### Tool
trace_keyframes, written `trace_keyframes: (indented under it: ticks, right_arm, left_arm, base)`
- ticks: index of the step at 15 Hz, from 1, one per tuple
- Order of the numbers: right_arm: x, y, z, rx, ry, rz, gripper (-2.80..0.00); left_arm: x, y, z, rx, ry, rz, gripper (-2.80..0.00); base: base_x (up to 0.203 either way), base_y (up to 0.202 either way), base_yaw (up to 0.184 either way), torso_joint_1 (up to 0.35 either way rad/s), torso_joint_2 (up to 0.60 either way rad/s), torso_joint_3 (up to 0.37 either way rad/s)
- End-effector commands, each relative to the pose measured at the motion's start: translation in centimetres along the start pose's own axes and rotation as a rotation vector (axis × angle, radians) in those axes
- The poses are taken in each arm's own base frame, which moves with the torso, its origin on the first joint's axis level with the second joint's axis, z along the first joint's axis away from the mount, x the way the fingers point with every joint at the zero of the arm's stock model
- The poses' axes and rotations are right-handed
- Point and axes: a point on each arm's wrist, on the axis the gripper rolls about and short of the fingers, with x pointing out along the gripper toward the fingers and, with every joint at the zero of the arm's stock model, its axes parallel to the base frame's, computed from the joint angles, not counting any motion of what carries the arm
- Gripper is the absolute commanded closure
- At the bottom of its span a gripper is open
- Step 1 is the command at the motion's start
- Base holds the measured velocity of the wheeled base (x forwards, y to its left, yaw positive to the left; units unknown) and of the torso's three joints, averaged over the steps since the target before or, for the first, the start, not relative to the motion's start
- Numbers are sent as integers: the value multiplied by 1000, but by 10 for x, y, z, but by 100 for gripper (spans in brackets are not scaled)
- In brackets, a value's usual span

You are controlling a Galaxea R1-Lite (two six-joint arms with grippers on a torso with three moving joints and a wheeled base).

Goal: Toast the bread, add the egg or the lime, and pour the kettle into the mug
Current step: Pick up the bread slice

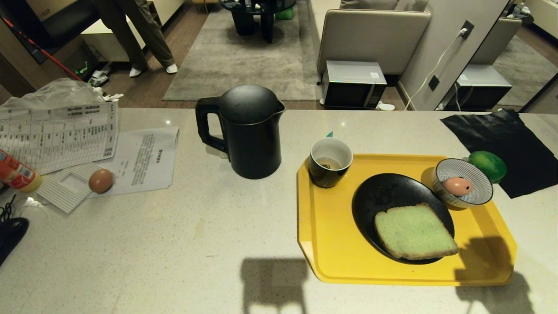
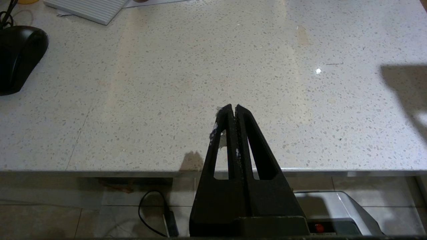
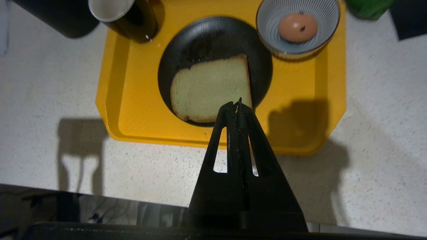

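Observation:
A pale green slice of bread [image 1: 413,232] [image 3: 210,89] lies on a black plate [image 1: 383,196] on a yellow tray [image 1: 331,244]. The black mug [image 1: 330,161] stands on the tray's far left corner. A striped bowl [image 1: 473,174] on the tray holds an egg [image 1: 457,186] [image 3: 297,28]. The lime [image 1: 488,165] lies just behind the bowl, off the tray. The tall black kettle [image 1: 248,131] stands left of the tray. A second egg [image 1: 101,180] rests on papers at the left. My right gripper [image 3: 237,104] hovers shut and empty above the tray's near edge. My left gripper [image 2: 233,107] is shut over bare counter.
Papers [image 1: 56,135] and a plastic bag [image 1: 56,93] cover the counter's left part, with an orange bottle [image 1: 15,172] and a black mouse [image 1: 11,233] at the left edge. A black cloth [image 1: 501,139] lies at the right. A person's legs [image 1: 135,35] stand beyond the counter.

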Motion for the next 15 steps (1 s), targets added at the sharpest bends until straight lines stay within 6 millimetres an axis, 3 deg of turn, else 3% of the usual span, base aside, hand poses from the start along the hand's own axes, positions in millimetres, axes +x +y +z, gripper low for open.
trace_keyframes:
  ticks: [1,3,8,15]
  right_arm:
    - [58,-5,18,39,213,-33,0]
    - [87,-8,20,94,320,-41,0]
    - [127,-13,8,387,616,20,0]
    - [101,-11,-7,415,718,7,0]
  left_arm:
    - [0,0,0,0,0,1,0]
    - [0,0,0,0,1,1,0]
    - [0,0,0,0,1,1,0]
    - [0,0,0,0,0,1,0]
  base:
    - [0,0,0,0,0,0]
    - [0,0,0,0,0,0]
    - [0,0,0,0,0,0]
    - [0,0,0,0,0,0]
